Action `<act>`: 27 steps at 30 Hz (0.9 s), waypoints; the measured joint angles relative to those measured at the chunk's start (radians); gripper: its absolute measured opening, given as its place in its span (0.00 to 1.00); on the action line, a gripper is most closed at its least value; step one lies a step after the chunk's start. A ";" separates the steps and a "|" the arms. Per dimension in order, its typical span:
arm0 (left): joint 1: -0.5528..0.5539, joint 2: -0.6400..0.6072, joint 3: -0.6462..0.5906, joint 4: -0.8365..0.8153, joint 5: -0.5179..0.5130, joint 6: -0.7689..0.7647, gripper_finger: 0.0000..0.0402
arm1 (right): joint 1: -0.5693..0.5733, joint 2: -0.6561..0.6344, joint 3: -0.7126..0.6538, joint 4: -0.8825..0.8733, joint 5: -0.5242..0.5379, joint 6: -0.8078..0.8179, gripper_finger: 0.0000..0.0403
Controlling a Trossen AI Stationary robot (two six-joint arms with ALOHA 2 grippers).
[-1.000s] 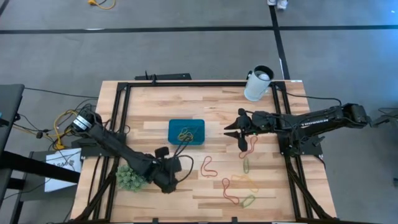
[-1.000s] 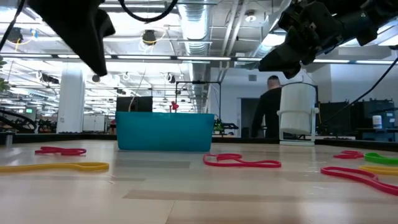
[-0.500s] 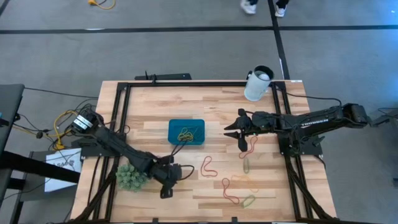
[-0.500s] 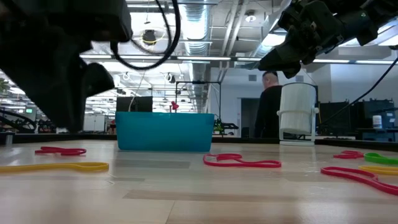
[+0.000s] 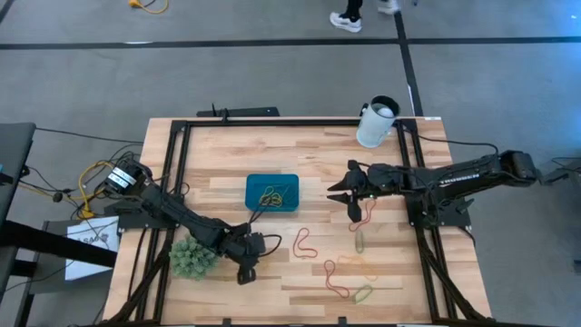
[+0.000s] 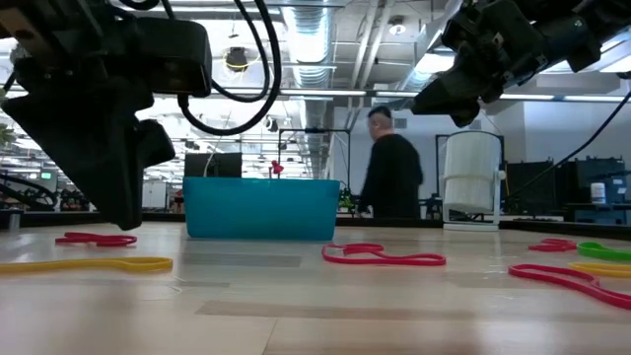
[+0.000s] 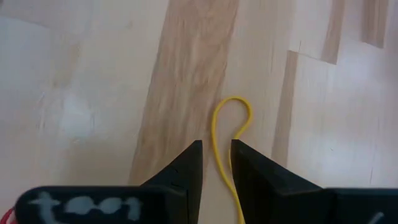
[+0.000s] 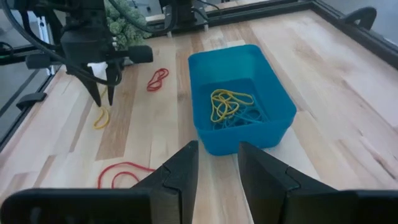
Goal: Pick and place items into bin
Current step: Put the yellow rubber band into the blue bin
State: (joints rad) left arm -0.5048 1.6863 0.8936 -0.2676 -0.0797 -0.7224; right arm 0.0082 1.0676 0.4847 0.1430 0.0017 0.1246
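Light is bright and even across the worktop (image 5: 300, 163), falling from above — the low view shows rows of ceiling lights (image 6: 325, 59) behind, glaring white and turning the arms into near-black silhouettes. Shadows on the wood are soft and short. In the left wrist view a pale glare patch lies on the boards, and the nearest dark parts are blurred — the same holds in the right wrist view.

— Where's the bin (image 5: 271, 193)?
— Mid-table, loops (image 8: 231, 104) lying in it. My left gripper (image 5: 243, 272) sits nearer and left of it; my right gripper (image 5: 343, 193) is to its right.
— And the cup (image 5: 376, 123)?
— Far right corner.
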 joint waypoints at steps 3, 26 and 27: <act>-0.013 0.000 0.000 -0.003 0.006 0.004 0.18 | 0.016 0.000 0.000 -0.011 0.000 0.002 0.27; -0.132 0.000 0.000 -0.056 -0.144 -0.087 0.18 | 0.208 0.000 0.000 -0.007 0.219 0.138 0.27; -0.133 0.000 0.000 -0.056 -0.145 -0.091 0.18 | 0.215 0.000 0.000 -0.007 0.227 0.138 0.27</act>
State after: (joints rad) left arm -0.6377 1.6867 0.8936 -0.3234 -0.2247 -0.8132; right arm 0.2230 1.0676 0.4847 0.1362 0.2284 0.2627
